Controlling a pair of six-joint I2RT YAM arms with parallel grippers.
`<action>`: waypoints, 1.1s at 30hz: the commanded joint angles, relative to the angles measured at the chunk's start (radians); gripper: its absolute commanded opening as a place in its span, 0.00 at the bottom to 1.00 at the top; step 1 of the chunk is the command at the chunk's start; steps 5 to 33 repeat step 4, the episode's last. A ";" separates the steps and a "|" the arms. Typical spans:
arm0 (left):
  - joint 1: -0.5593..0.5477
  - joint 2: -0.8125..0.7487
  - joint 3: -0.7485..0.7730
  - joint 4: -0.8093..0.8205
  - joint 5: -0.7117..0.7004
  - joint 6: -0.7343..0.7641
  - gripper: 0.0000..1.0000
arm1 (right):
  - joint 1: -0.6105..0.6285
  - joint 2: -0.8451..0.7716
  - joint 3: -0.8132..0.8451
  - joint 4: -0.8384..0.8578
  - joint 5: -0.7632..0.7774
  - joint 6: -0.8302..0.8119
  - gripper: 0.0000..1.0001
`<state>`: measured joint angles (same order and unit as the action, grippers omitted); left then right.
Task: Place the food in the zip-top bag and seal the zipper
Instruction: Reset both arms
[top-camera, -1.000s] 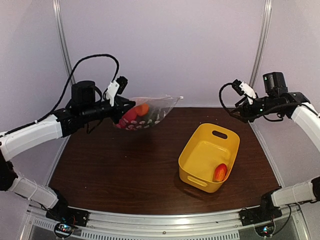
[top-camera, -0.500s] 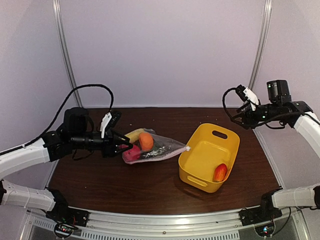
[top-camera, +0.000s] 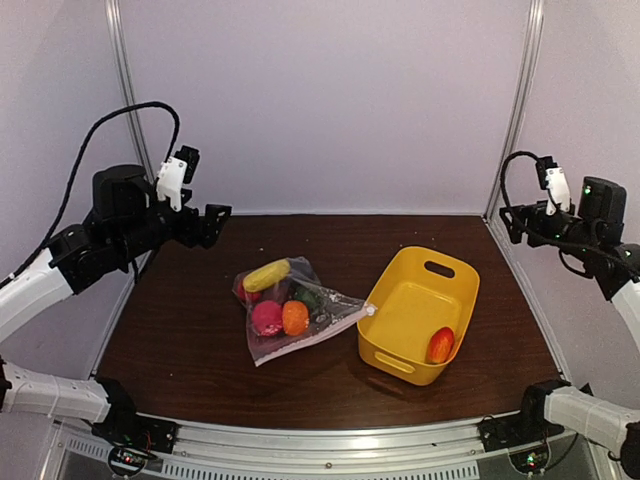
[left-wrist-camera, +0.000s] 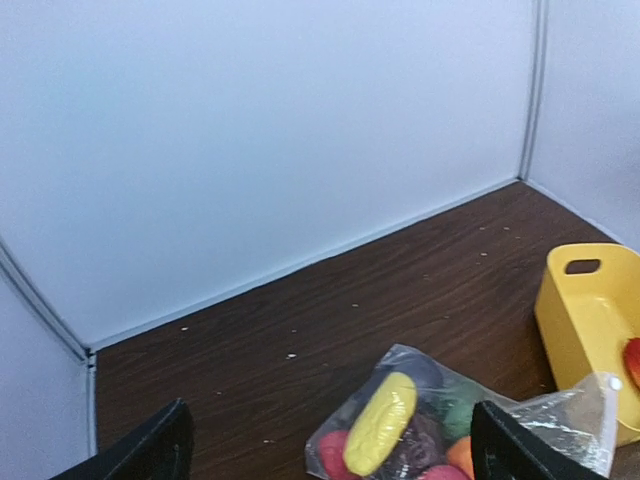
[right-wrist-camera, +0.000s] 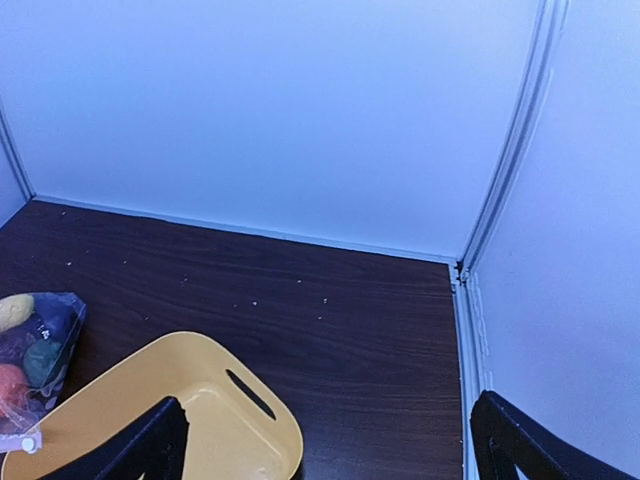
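Zip-top bag (top-camera: 300, 318): lowered from mid-air onto the bench (top-camera: 180, 345), beside the yellow tub (top-camera: 395, 362).
Left fingers (top-camera: 212, 218): released, raised clear.
Right fingers (top-camera: 512, 222): spread, empty.
Food: one red-orange piece (top-camera: 440, 345) left in tub — filling unfinished.

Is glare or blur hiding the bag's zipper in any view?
Top external: sharp, even light; the clear dotted zip-top bag glints mildly, white slider tab readable. Left wrist: crinkle glare whitens the zipper end, bag cropped. Right wrist: bag cropped, zipper end and slider show.

food (left-wrist-camera: 380, 437) in zip-top bag (left-wrist-camera: 565, 422), yellow tub (left-wrist-camera: 582, 312) beside
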<state>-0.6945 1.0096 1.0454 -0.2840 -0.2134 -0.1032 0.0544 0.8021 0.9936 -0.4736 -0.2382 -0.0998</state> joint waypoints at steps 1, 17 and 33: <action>0.007 0.049 -0.016 0.061 -0.292 0.088 0.98 | -0.007 -0.023 -0.054 0.105 0.185 0.092 0.99; 0.009 0.041 -0.091 0.164 -0.276 0.094 0.98 | -0.007 -0.036 -0.109 0.148 0.167 0.091 1.00; 0.009 0.041 -0.091 0.164 -0.276 0.094 0.98 | -0.007 -0.036 -0.109 0.148 0.167 0.091 1.00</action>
